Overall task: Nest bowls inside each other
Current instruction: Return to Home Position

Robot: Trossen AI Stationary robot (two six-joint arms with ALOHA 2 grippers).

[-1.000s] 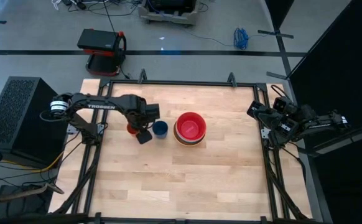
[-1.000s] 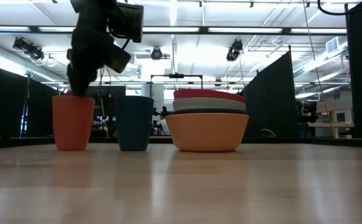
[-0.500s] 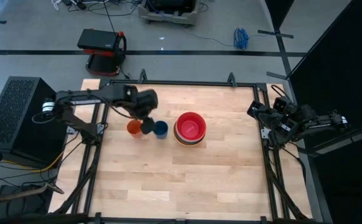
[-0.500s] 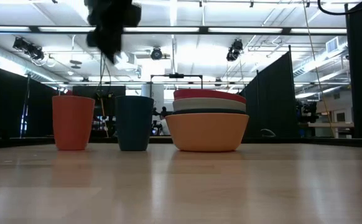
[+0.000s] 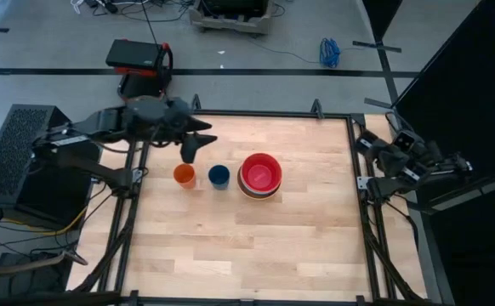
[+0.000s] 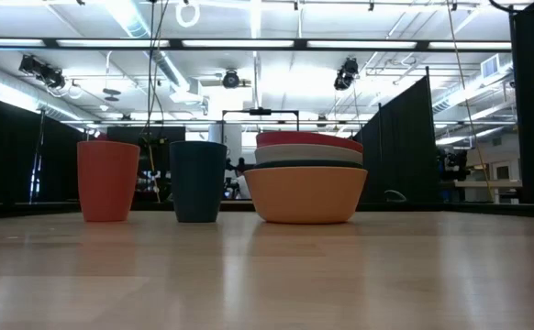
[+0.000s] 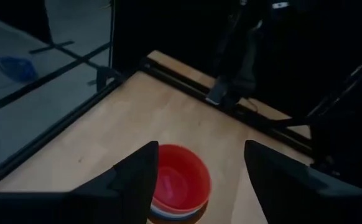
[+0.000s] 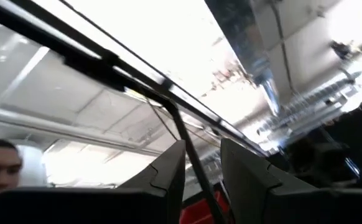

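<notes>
the bowls (image 5: 260, 176) sat nested in one stack just right of the centre of the high view, on the wooden table (image 5: 256, 246). in the low view the stack read, bottom to top, as the orange bowl (image 6: 305, 194), a thin dark teal rim (image 6: 308, 165), the white bowl (image 6: 308, 154) and the red bowl (image 6: 308, 140). whether a smaller pink one lay inside the red could not be told.

they looked like thin, stiff plastic, so probably light, smooth and a little slippery, and not fragile. a sideways nudge would likely slide the whole stack across the wood. the rim seemed the best hold, with one finger inside and one outside. the curved outer wall offered little to pinch.

the dark blue cup (image 5: 219, 176) stood just left of the stack, not touching it. the orange cup (image 5: 184, 175) stood further left in the same row. both were in the way of any reach from the picture's left, which would have had to pass over them.

the left gripper (image 5: 192, 149) hung above the table in the upper left of the high view, behind the cups. its fingers were spread wide with nothing between them. the right gripper (image 5: 371, 143) waited at the right edge, by the black frame rail (image 5: 355, 183). its fingers were a narrow gap apart and held nothing.
</notes>
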